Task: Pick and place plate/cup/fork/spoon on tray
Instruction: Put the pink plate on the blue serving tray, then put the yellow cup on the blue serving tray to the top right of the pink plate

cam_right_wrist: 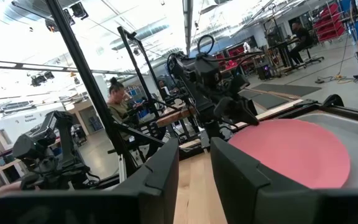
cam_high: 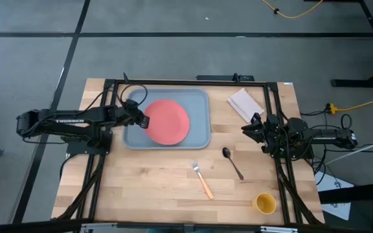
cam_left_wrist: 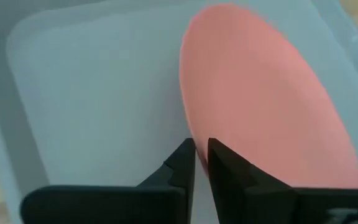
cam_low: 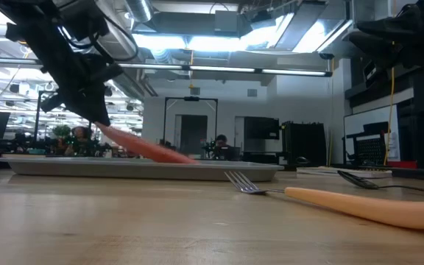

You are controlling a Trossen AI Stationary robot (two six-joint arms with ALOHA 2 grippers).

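Left gripper (cam_high: 145, 121) closed on the left edge of the plate (cam_high: 169, 121), fingers (cam_left_wrist: 185, 163) nearly together with the thin rim pinched between them. Plate sits in the tray (cam_high: 199, 140); the low view shows it tilted, gripped edge raised, far edge down on the tray. Right gripper (cam_high: 251, 127) waits right of the tray, fingers slightly apart, holding nothing. Fork (cam_high: 203, 180), spoon (cam_high: 232, 162) and cup (cam_high: 265, 203) lie on the table outside the tray.

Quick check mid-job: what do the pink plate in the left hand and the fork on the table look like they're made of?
Flat round pink plate: probably matte plastic, with uniform colour and no glare. Orange-handled fork: silvery tines look like metal, the handle smooth plastic or silicone, though that can't be settled. The left hand is pinching the plate's rim.
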